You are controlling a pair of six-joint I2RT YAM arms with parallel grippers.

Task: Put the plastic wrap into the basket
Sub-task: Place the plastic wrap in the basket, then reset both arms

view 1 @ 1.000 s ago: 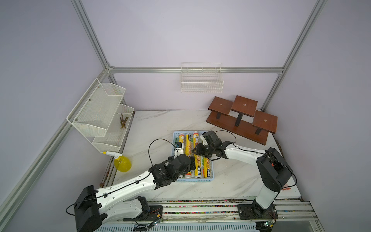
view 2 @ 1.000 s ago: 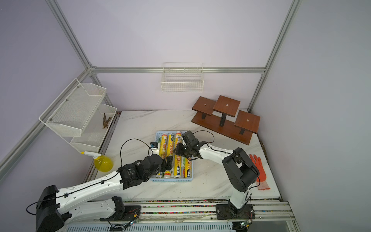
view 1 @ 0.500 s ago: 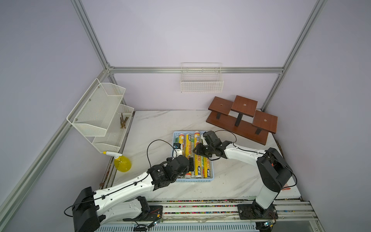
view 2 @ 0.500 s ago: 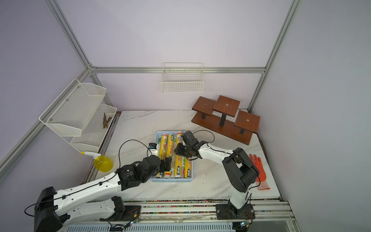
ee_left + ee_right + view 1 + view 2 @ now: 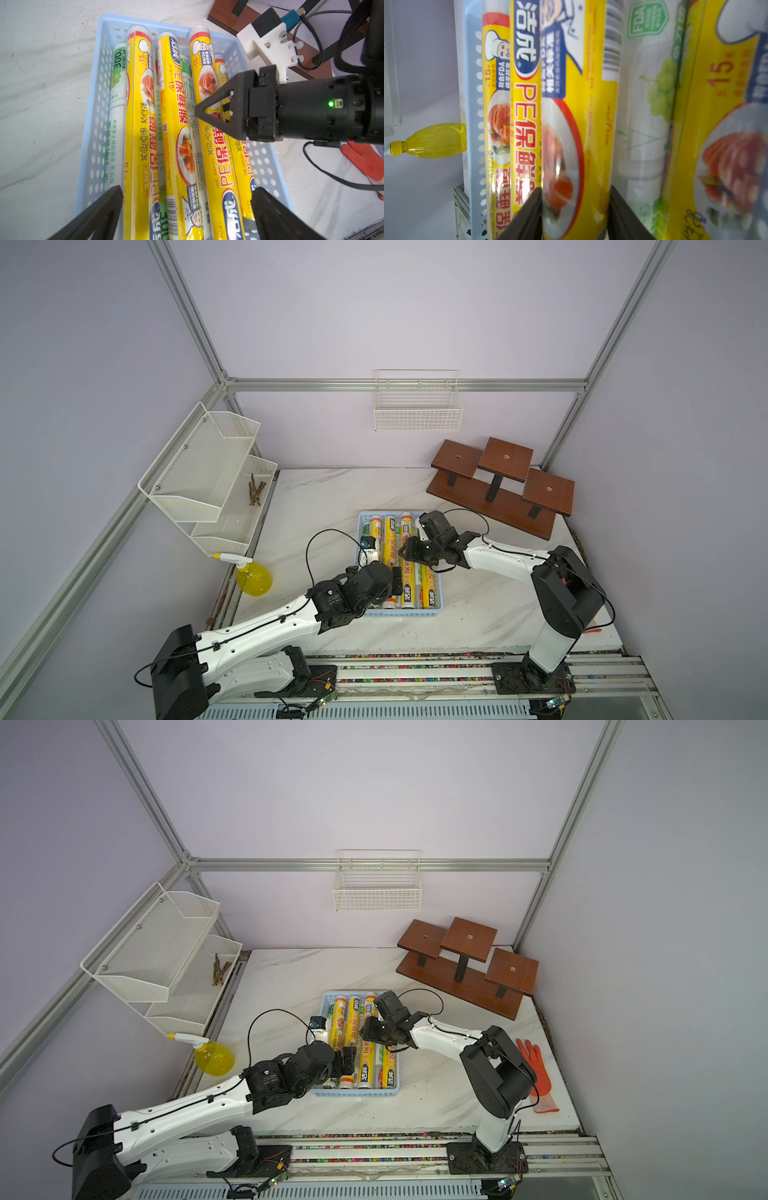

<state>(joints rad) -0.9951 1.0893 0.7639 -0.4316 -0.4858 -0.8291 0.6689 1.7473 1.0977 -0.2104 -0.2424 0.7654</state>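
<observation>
The light-blue basket point(image 5: 401, 612) stands in the middle of the table point(image 5: 332, 497). The plastic wrap point(image 5: 178, 124) lies inside it: yellow rolls and some white-green ones, side by side along the length of the basket, some resting on top of others. The right gripper point(image 5: 575, 187) is low over the middle of the basket. Its two fingers point(image 5: 525, 214) are close on each side of one upper yellow roll; I cannot tell if they press it or only touch it. The left gripper point(image 5: 188, 188) hangs above the basket's end nearest the arm bases, fingers wide apart, holding nothing. An orange glove point(image 5: 536, 1073) lies well apart from the basket, on the right arm's side.
</observation>
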